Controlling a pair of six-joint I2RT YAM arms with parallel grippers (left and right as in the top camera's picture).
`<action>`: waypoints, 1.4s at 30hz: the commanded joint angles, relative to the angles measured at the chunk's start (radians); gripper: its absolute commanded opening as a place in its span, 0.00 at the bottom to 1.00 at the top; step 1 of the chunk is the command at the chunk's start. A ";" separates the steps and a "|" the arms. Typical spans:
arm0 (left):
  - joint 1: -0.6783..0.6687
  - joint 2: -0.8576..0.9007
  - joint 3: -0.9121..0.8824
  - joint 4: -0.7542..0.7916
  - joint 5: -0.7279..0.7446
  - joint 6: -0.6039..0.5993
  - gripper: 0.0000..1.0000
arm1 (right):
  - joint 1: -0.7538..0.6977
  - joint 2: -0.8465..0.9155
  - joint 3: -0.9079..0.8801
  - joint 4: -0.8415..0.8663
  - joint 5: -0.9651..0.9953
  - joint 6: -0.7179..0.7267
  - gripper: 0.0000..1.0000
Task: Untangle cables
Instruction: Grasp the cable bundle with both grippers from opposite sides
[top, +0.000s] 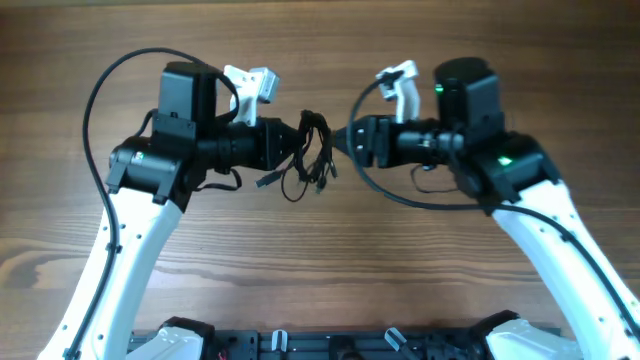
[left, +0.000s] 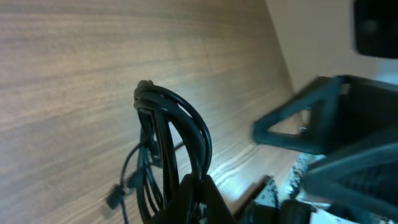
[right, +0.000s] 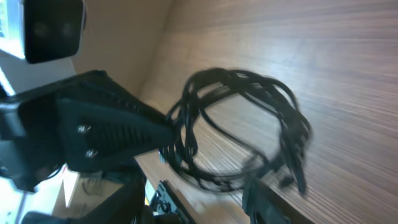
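1. Two arms pointed inward over the table (top: 320, 40) from 9 and 3 o'clock, wrists facing each other.
2. The left gripper (top: 300, 141) was pinching the cables (top: 312, 160) at centre, with loops trailing toward 6 o'clock.
3. The right gripper (top: 350, 138) looked like a single point from overhead. Only its own wrist view showed its fingers (right: 267, 202) spread, clear of the cables (right: 249, 124).

Blurred close-up over a wooden table (right: 336, 43). Thin black cables (right: 239, 78) form 1 tangled, roughly round loop at centre. The tip of the black left gripper (right: 166, 132) pinches the loop's left side. Along the bottom edge, the right gripper (right: 196, 196) shows 2 dark fingers (right: 267, 202) spread wide apart.
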 joint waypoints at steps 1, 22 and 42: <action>0.029 -0.015 -0.002 -0.026 0.075 -0.039 0.04 | 0.064 0.073 0.009 0.041 0.059 0.073 0.52; 0.054 -0.015 -0.002 -0.028 0.120 -0.269 0.04 | 0.195 0.218 0.008 0.197 0.213 0.294 0.38; 0.054 -0.015 -0.002 -0.029 -0.012 -0.287 0.04 | 0.172 0.222 0.009 0.105 0.323 0.284 0.04</action>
